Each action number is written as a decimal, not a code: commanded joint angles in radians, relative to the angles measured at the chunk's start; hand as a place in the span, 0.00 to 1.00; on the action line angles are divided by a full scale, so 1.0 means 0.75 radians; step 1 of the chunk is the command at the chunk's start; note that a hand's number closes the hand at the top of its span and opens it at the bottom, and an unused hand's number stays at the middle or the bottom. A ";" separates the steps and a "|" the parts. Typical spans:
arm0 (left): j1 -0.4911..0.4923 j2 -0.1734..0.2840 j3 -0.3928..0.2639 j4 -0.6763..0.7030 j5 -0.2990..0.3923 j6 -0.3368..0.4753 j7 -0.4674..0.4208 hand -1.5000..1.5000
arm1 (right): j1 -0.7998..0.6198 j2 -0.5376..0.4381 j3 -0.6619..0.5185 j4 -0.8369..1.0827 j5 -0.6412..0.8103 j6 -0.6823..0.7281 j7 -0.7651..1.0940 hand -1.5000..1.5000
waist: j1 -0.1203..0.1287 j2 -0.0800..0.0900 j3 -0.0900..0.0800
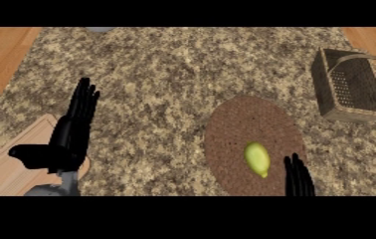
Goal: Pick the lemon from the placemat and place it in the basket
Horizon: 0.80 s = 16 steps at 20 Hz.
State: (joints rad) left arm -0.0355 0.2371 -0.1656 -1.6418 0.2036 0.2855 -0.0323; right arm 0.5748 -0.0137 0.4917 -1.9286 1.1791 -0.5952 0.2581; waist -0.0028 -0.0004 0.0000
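Lemon [257, 159] lies on round brown placemat [253, 133], just below middle of mat, on granite tabletop [183, 73]. Basket [345, 86] sits at right edge, well apart from lemon. Right hand [297, 176] comes in at bottom, just right of lemon; fingers straight, holding nothing. Left hand [70, 133] at left, fingers straight & up, thumb out, nothing held, over wooden board [22, 168].
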 commanded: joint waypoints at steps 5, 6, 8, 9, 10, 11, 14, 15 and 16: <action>-0.013 -0.054 0.056 0.095 -0.022 -0.064 -0.070 0.50 | -0.220 -0.026 -0.127 0.142 -0.114 0.058 0.046 0.00 | 0.001 0.002 0.000; 0.018 -0.057 0.014 -0.073 -0.075 -0.011 0.084 0.50 | -0.065 -0.071 -0.045 0.067 -0.076 -0.027 0.020 0.00 | 0.000 -0.001 0.000; -0.013 -0.062 0.063 -0.024 -0.072 -0.032 0.043 0.50 | -0.178 -0.038 -0.085 0.091 -0.069 0.059 0.088 0.00 | 0.001 0.000 0.000; 0.077 -0.115 -0.007 -0.019 -0.097 -0.029 -0.054 0.50 | -0.220 -0.007 -0.093 0.159 -0.046 0.066 0.105 0.00 | 0.004 0.000 0.000; 0.070 -0.029 0.064 -0.085 -0.033 -0.107 0.042 0.50 | -0.223 -0.017 -0.103 0.227 -0.097 0.014 0.065 0.00 | 0.005 0.000 0.000; 0.021 -0.070 0.070 -0.013 -0.064 -0.079 0.026 0.50 | -0.222 -0.009 -0.082 0.146 -0.049 0.099 0.140 0.00 | 0.002 0.000 0.000; 0.042 -0.081 0.048 -0.124 -0.109 -0.058 0.108 0.50 | -0.248 -0.015 -0.084 0.224 -0.083 0.026 0.091 0.00 | 0.003 -0.001 0.000; -0.043 -0.098 0.079 -0.002 -0.095 -0.070 0.089 0.50 | -0.223 -0.002 -0.052 0.266 -0.072 -0.010 0.078 0.00 | 0.000 0.000 0.000; 0.050 -0.075 0.097 -0.037 -0.082 -0.109 0.024 0.50 | -0.260 0.016 -0.001 0.187 0.005 0.075 0.199 0.00 | 0.003 0.000 0.000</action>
State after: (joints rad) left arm -0.0144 0.1788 -0.1184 -1.6709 0.1432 0.2308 -0.0013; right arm 0.4149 -0.0256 0.4463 -1.7884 1.1326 -0.5691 0.3362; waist -0.0015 -0.0004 0.0001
